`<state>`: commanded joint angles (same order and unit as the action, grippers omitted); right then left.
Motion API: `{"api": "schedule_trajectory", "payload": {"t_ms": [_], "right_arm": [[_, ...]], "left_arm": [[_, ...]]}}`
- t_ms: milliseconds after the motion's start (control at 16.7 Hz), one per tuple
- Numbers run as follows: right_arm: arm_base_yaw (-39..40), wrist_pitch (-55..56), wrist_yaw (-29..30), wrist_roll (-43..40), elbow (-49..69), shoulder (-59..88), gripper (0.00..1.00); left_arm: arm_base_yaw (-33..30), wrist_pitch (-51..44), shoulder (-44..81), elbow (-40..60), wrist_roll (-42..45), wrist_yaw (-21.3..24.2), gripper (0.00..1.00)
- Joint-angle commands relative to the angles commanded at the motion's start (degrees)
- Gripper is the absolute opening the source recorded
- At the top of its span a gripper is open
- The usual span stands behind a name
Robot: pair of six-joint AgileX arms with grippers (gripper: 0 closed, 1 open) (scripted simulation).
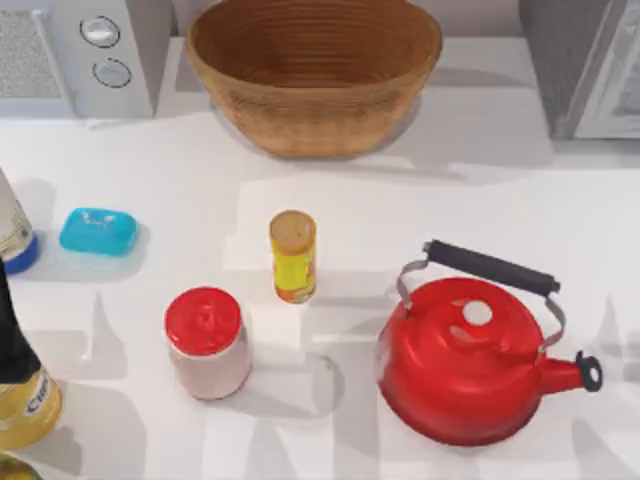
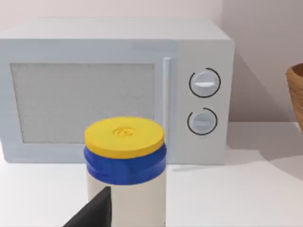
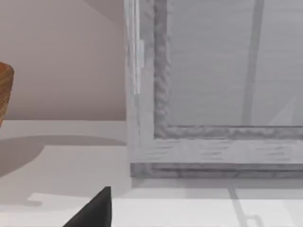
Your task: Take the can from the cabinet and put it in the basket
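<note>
Basket: we see the basket (image 1: pixel 314 72) at the far middle of the counter (image 1: pixel 470 190), open side up, with nothing visible inside it; its rim edge also shows in our left wrist view (image 2: pixel 297 92) and right wrist view (image 3: pixel 4 92).
Cabinet: the cabinet (image 1: pixel 580 65) stands at the far right corner, right of the basket; our right wrist view faces its pale framed door (image 3: pixel 213 85), which looks shut.
Can: we cannot see it, so we cannot tell where it is.
Microwave: the microwave (image 1: pixel 85 55) with two round knobs sits at the far left corner, left of the basket; our left wrist view faces it (image 2: pixel 113 90).
Tube: a yellow tube (image 1: pixel 293 257) with a tan lid stands upright near the middle of the counter, in front of the basket.
Jar: a red-lidded jar (image 1: pixel 208 342) stands just in front and left of the tube, apart from it.
Kettle: a red kettle (image 1: pixel 470 360) with a dark handle sits at the near right, spout to the right.
Soap: a blue bar (image 1: pixel 98 231) lies at the left.
Bottles: bottles (image 1: pixel 20 390) stand along the left edge.
Tub: a tub (image 2: pixel 125 170) with a yellow lid and blue band stands in front of the microwave in our left wrist view.
Left end effector: one dark finger (image 2: pixel 92 213) shows at the frame edge; we cannot tell how far it is open or whether it holds anything.
Right end effector: one dark finger (image 3: pixel 92 213) shows, over the counter before the cabinet; we cannot tell its opening.
</note>
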<state>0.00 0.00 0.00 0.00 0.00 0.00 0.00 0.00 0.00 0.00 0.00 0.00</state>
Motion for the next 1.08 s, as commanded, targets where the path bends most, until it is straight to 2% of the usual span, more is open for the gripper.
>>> {"api": "schedule_trajectory", "payload": {"t_ms": [240, 420, 660, 1080], "right_arm": [[0.3, -0.4, 0.2, 0.0, 1.8, 1.6, 1.00], [1.4, -2.3, 1.0, 0.1, 9.1, 7.8, 1.00], [3.2, -6.6, 3.0, 0.3, 26.4, 21.1, 1.00], [6.8, -15.7, 7.4, 0.6, 64.4, 49.3, 1.00]], "left_arm": [[0.0, 0.0, 0.0, 0.0, 0.0, 0.0, 1.00], [0.0, 0.0, 0.0, 0.0, 0.0, 0.0, 1.00], [0.0, 0.0, 0.0, 0.0, 0.0, 0.0, 1.00], [0.0, 0.0, 0.0, 0.0, 0.0, 0.0, 1.00]]}}
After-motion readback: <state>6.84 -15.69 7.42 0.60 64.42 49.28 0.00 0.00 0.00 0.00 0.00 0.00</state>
